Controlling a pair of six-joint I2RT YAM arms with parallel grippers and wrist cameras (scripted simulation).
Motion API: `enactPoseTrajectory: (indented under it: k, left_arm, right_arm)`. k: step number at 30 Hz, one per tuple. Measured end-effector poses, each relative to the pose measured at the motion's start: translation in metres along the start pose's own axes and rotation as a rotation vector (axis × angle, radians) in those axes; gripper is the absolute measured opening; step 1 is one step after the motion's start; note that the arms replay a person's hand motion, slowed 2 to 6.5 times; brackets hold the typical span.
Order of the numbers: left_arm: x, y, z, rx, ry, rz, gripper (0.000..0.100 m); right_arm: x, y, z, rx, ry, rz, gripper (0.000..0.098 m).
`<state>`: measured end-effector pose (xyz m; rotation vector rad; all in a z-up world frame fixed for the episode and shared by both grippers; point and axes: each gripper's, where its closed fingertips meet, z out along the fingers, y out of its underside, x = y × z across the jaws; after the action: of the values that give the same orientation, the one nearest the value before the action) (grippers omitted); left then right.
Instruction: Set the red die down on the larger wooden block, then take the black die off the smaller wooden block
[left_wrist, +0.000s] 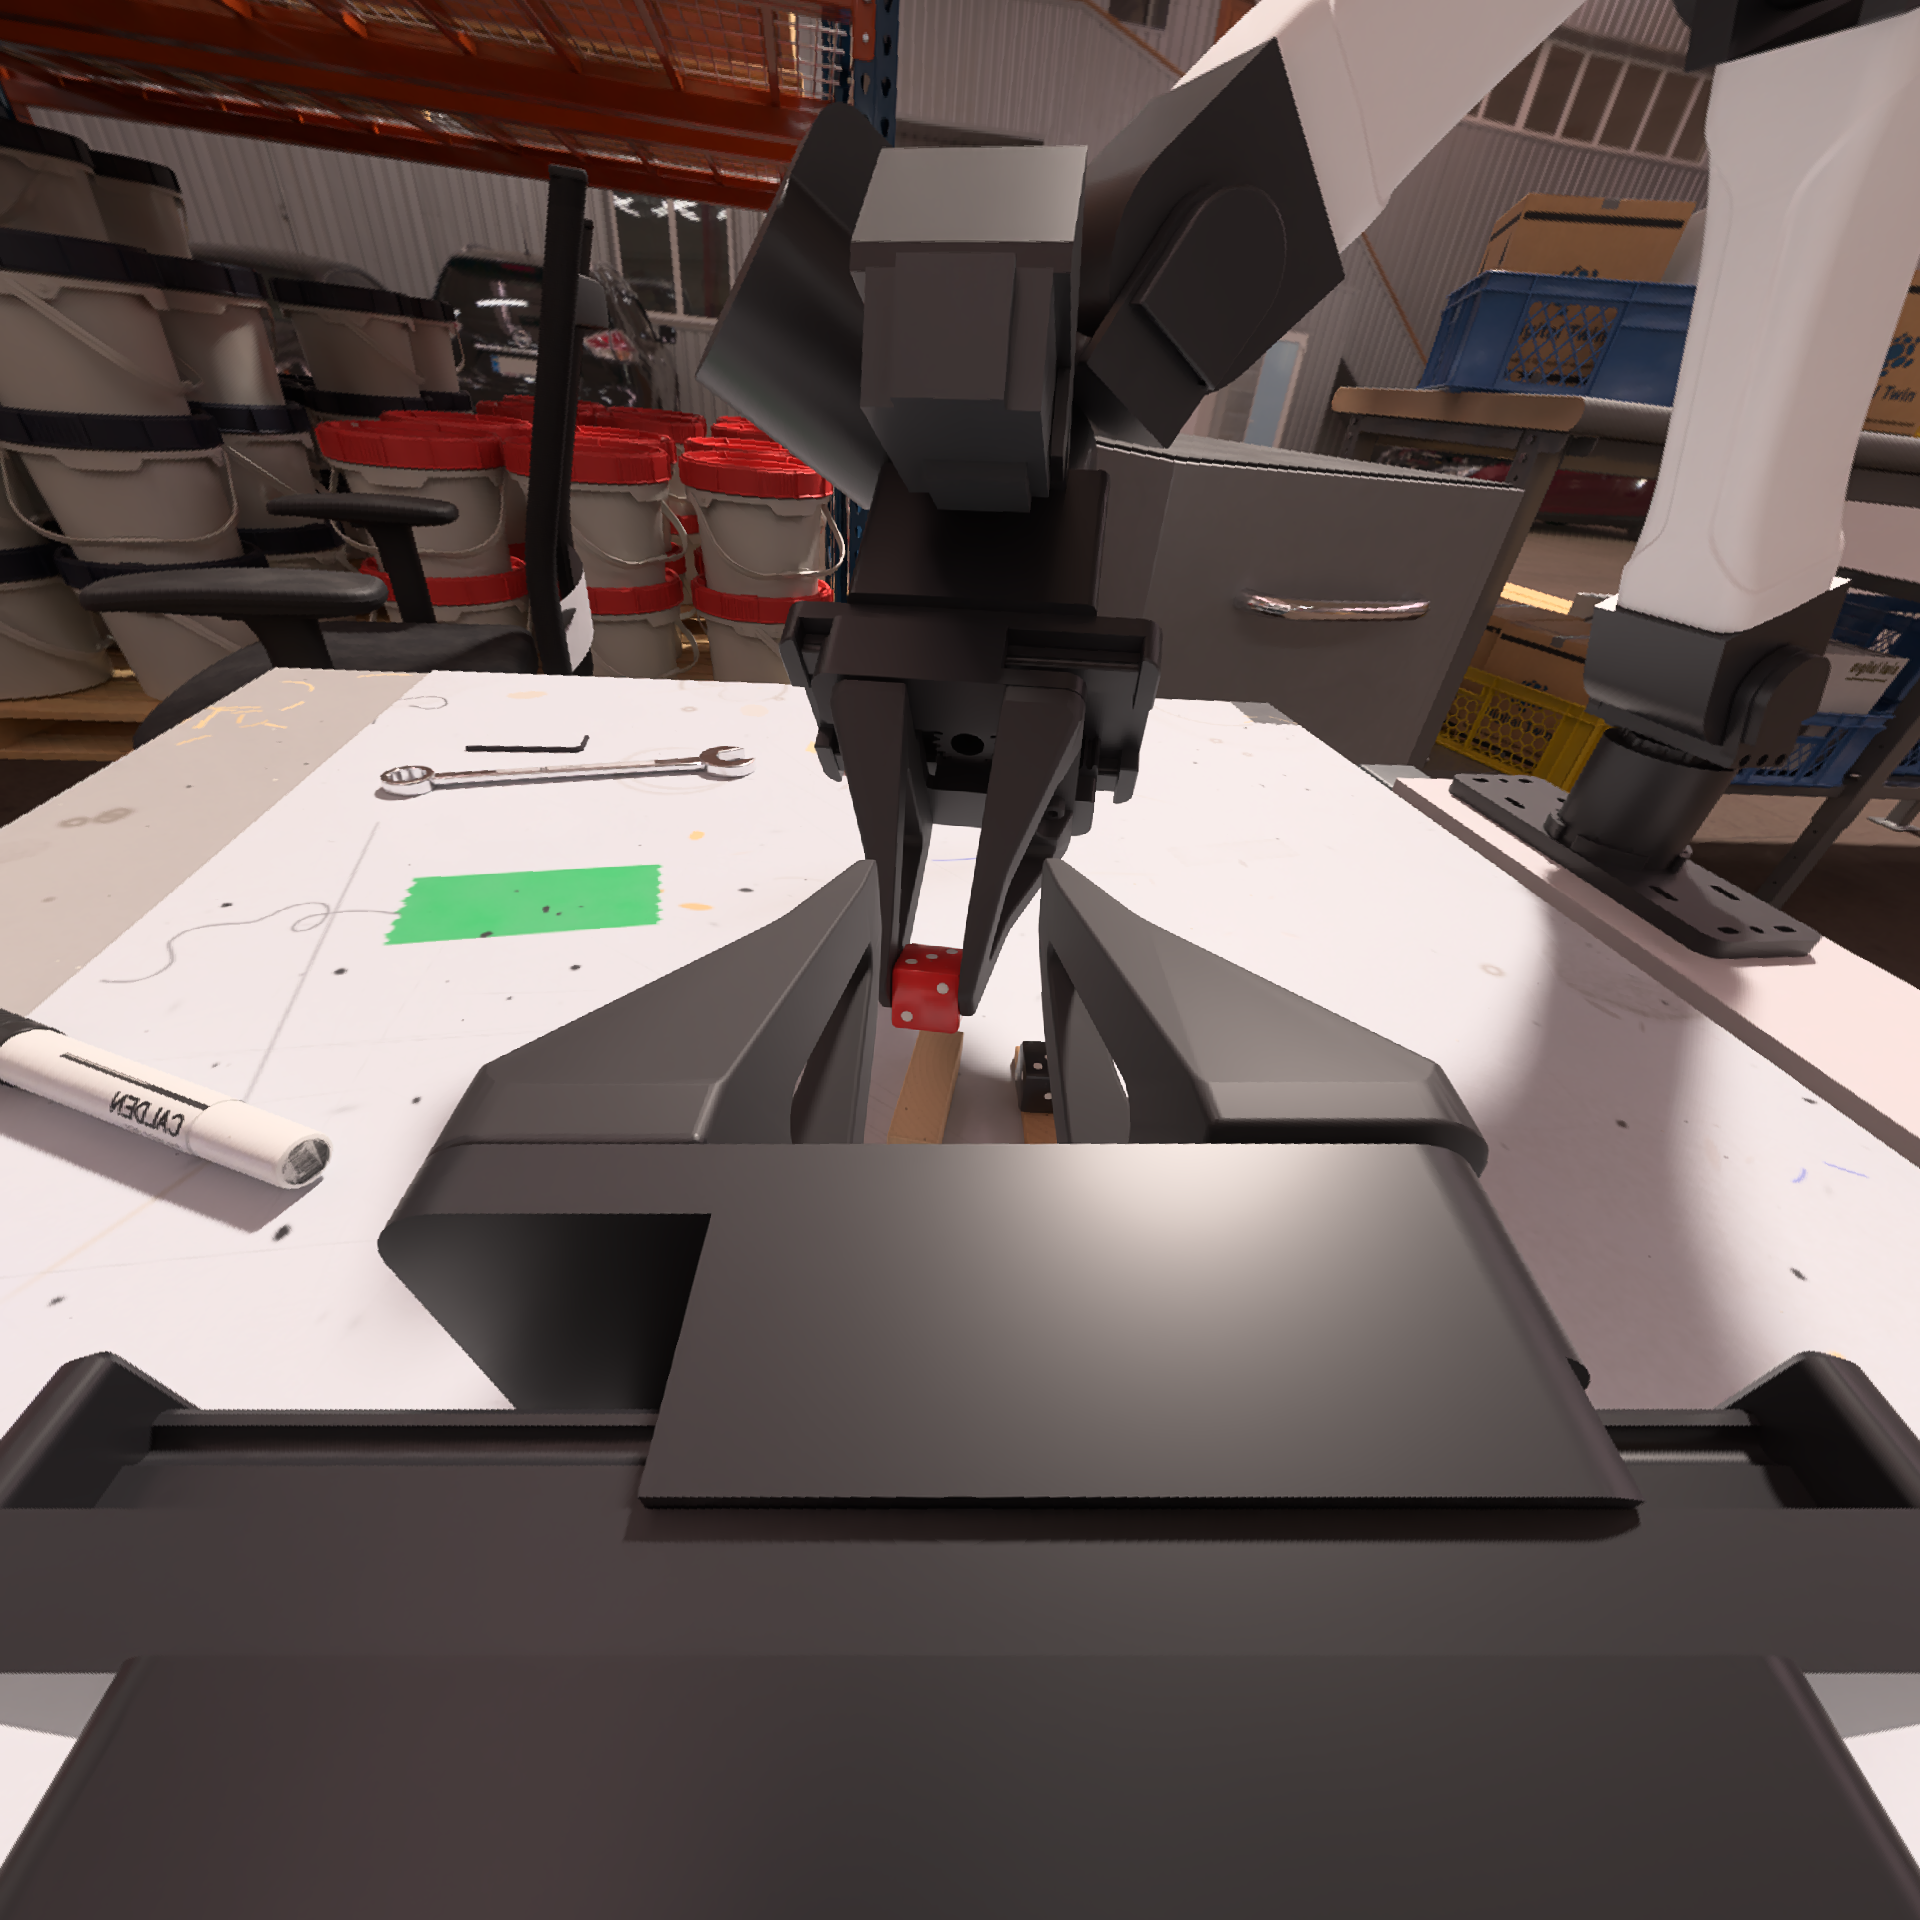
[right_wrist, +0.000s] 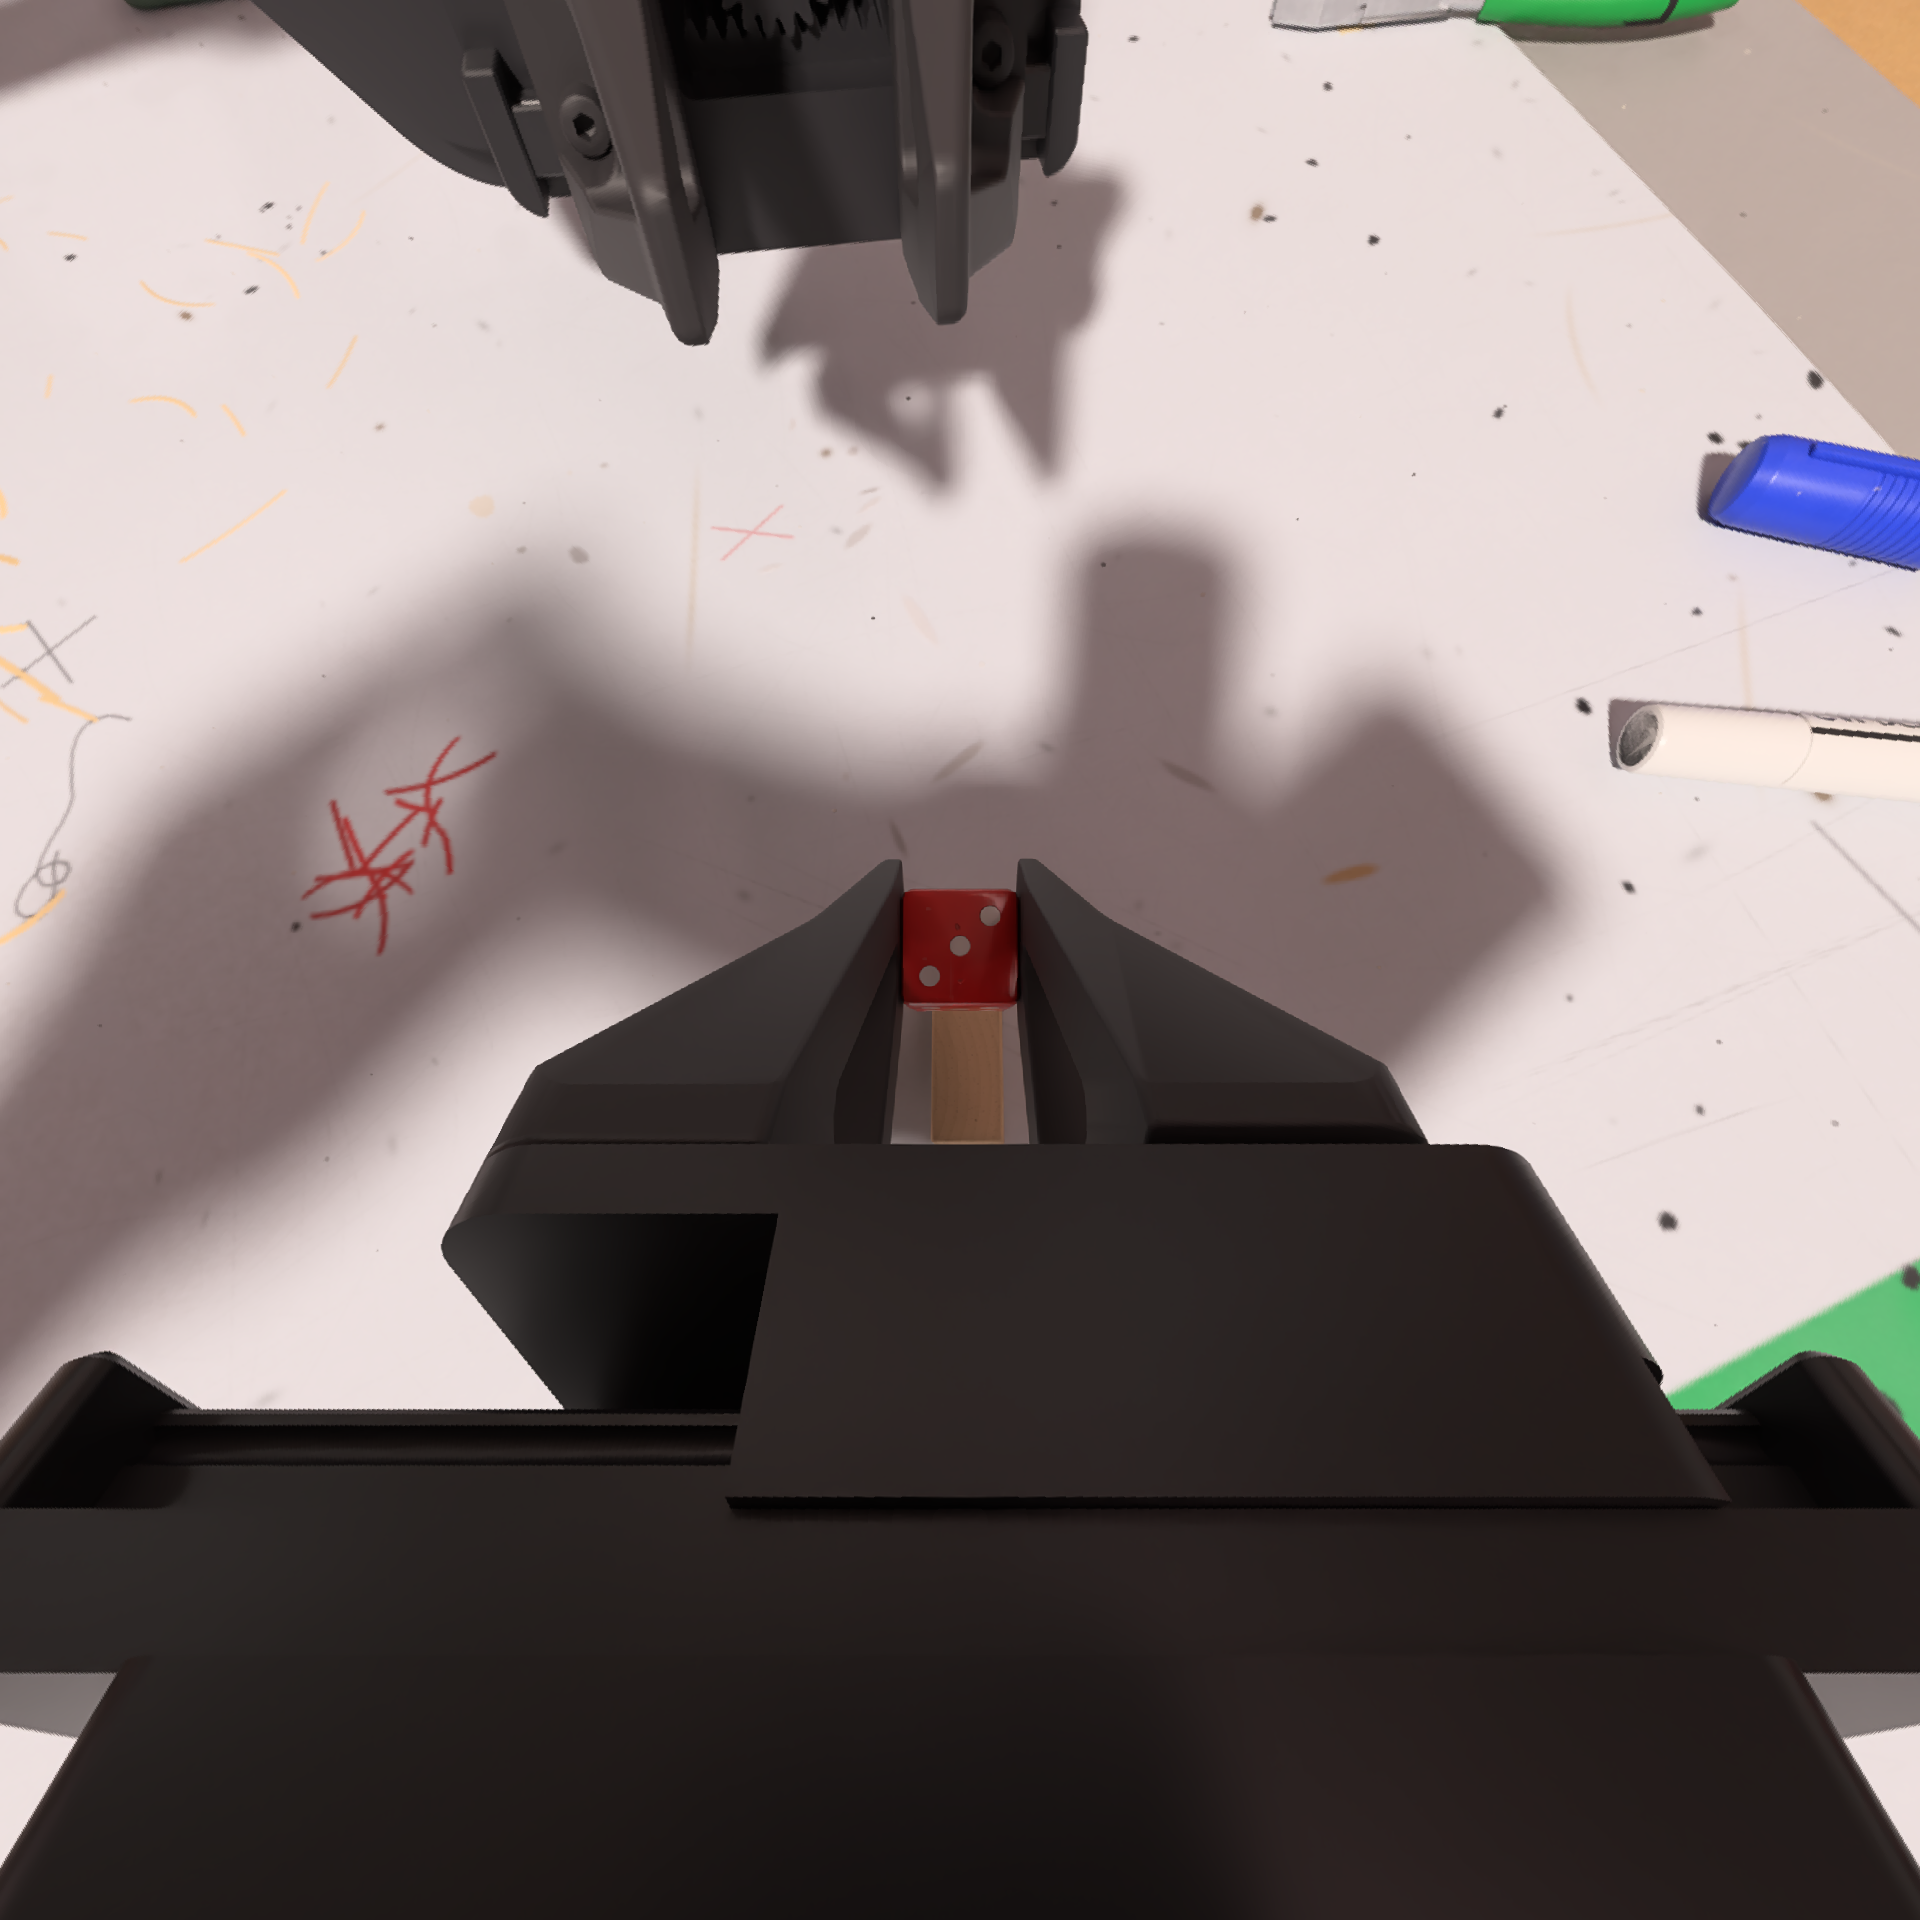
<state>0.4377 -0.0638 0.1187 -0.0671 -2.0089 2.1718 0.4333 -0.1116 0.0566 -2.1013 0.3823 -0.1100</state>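
Observation:
My right gripper (right_wrist: 958, 873) points down and is shut on the red die (right_wrist: 958, 948). It holds the die over the far end of a light wooden block (right_wrist: 966, 1075); I cannot tell whether die and block touch. In the left wrist view the right gripper (left_wrist: 935, 1000) holds the red die (left_wrist: 925, 987) just above that block (left_wrist: 925, 1091). The black die (left_wrist: 1032, 1075) sits on a smaller wooden block (left_wrist: 1035, 1127) beside it, partly hidden by the right finger of my left gripper. My left gripper (left_wrist: 956, 873) is open and empty, and it faces both blocks; it also shows in the right wrist view (right_wrist: 821, 322).
On the white table lie a white marker pen (left_wrist: 166, 1112), a wrench (left_wrist: 566, 771), a black hex key (left_wrist: 525, 745) and a green patch (left_wrist: 525, 904). The right arm's base (left_wrist: 1642, 862) stands at the right edge. A blue object (right_wrist: 1818, 499) lies near the marker (right_wrist: 1766, 748).

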Motion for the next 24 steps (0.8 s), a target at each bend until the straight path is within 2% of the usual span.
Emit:
enactPoseTrajectory:
  k: [24]
  left_arm:
    - [0.001, 0.003, 0.001, -0.024, 0.007, 0.017, 0.026]
  right_arm:
    - [0.001, 0.02, 0.014, -0.138, 0.044, -0.057, 0.018]
